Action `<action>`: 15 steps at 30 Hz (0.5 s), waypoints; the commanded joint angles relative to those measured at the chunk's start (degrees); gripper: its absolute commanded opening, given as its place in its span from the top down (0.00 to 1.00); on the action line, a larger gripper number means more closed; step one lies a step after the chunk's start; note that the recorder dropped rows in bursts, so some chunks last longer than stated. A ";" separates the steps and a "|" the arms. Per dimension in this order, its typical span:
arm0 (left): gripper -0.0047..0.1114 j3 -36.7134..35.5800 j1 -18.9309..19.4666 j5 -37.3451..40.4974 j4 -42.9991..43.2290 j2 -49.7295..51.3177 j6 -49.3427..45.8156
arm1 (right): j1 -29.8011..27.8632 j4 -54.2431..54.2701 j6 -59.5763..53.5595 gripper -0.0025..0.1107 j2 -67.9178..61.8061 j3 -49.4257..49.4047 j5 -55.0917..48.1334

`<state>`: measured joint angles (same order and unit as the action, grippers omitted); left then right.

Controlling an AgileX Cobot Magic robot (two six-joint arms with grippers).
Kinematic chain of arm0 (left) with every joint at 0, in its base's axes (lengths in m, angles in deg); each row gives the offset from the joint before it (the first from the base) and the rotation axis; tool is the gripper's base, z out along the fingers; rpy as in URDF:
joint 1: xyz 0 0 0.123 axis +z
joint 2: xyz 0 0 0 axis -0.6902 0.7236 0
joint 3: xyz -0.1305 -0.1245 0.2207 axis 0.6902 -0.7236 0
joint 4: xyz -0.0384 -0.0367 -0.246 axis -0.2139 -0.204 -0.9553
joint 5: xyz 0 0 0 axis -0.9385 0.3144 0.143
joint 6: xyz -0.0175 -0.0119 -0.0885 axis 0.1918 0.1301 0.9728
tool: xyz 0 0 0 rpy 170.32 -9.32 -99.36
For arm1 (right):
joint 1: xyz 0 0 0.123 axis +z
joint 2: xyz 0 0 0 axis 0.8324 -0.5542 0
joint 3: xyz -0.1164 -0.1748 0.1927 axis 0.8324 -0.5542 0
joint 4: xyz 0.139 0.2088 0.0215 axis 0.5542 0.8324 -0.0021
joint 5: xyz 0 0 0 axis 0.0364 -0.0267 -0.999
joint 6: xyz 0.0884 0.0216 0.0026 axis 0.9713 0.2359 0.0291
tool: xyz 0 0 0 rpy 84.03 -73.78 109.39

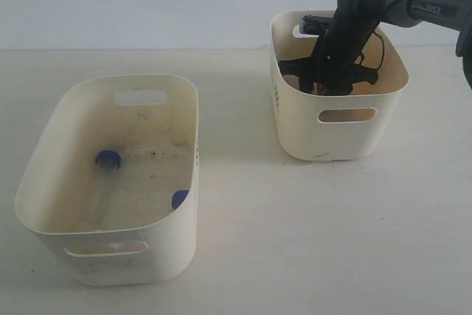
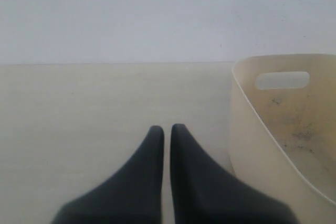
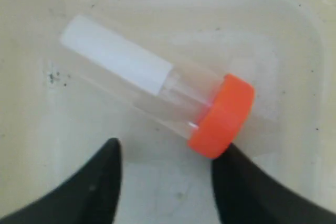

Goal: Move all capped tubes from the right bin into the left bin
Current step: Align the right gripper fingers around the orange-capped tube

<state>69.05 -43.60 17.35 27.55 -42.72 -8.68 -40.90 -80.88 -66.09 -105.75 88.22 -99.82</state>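
1. Exterior view, nearest you: the left bin (image 1: 133, 260) sits at near left on the table (image 1: 295, 241). Its floor is mostly clean, with a few small dark specks and smudges.
2. Inside it you have two tubes. The near blue-capped tube (image 1: 179, 198) is against the bin's right wall. The far blue-capped tube (image 1: 108, 158) lies toward the left side of the floor, cap at its far end, and the clear body is hard to make out.
3. Left wrist view: the left gripper (image 2: 167, 129) hangs over bare table just outside the left bin (image 2: 252, 145). Its fingers are pressed almost together with only a thin slit between, and they hold nothing. You cannot see this gripper in the exterior view.
4. Far right: the right bin (image 1: 343, 138) stands well apart from the left one. The right gripper (image 1: 324, 86) is lowered inside it.
5. Right wrist view: the right gripper (image 3: 168, 148) is spread wide and pinches nothing. The orange-capped tube (image 3: 157, 93) lies flat on the right bin floor (image 3: 294, 35), just past the fingertips and at a slant to them.
6. Its white label (image 3: 115, 59) faces up. The orange cap sits just beside one fingertip (image 3: 231, 166); you cannot tell whether they touch.
7. A few dark specks dot the floor near the tube's closed end.
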 commanded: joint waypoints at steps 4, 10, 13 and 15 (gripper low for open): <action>0.92 0.19 0.00 -0.84 -0.11 -0.22 0.11 | -0.80 0.54 -3.49 0.48 1.11 -0.48 0.28; 0.92 0.19 0.00 -0.84 -0.11 -0.22 0.11 | -0.80 1.53 -6.16 0.33 2.99 -0.48 1.93; 0.92 0.19 0.00 -0.84 -0.11 -0.22 0.11 | -0.80 1.43 -7.28 0.33 3.11 -0.48 6.14; 0.92 0.19 0.00 -0.84 -0.11 -0.22 0.11 | -0.65 1.55 -7.45 0.33 3.11 -0.48 8.02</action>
<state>69.05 -43.60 17.35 27.55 -42.72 -8.68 -41.00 -78.35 -72.22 -103.46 87.89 -95.31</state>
